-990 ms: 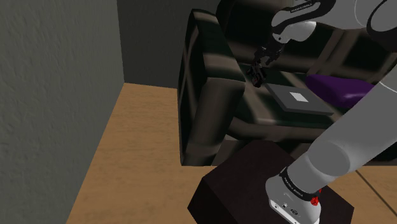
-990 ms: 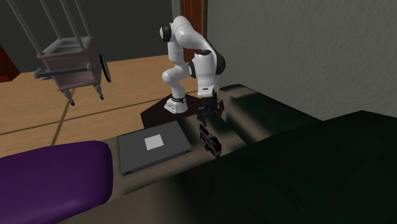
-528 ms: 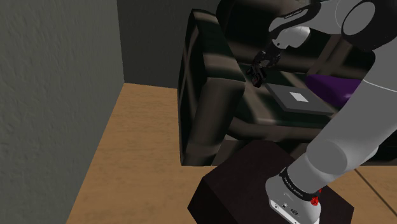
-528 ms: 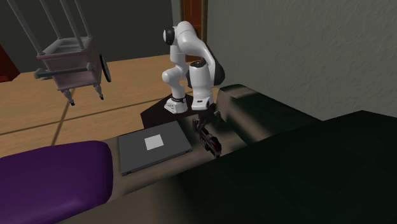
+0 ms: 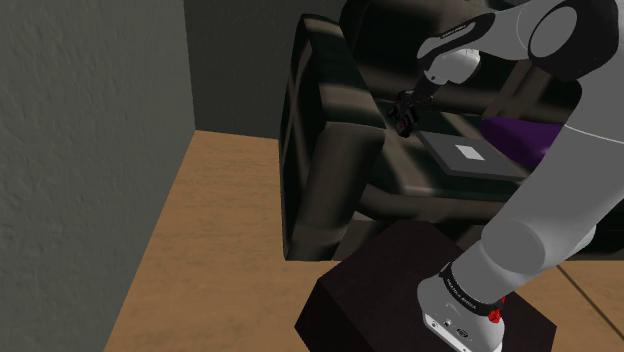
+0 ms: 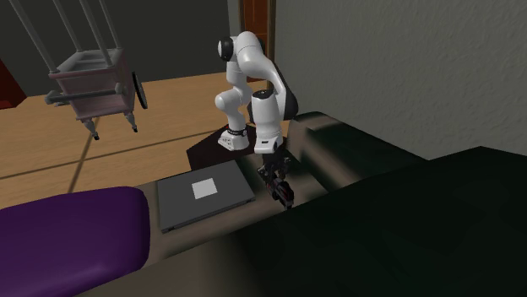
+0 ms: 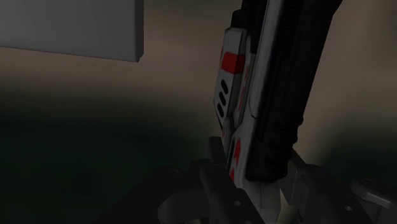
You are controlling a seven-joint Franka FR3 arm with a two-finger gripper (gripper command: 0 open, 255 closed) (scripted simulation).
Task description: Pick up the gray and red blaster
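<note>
The dark sofa takes up most of the second exterior view, its seat running under the fingers and its raised armrest rising just beyond them. In the shoulder view that armrest stands as a wall close beside the gripper. On the gripper's other side the seat lies open.

The white arm bends down from its stand to the seat. A purple cushion lies well apart from the fingers. A grey flat slab with a white square on top lies nearer, with a strip of bare seat between it and them. The wrist view shows the slab's corner and that gap.

The grey and red blaster lies on the seat and stretches away from the gripper. Only the wrist view shows its red marks. One end sits between the fingers, which flank it. I cannot tell whether they press on it.
</note>
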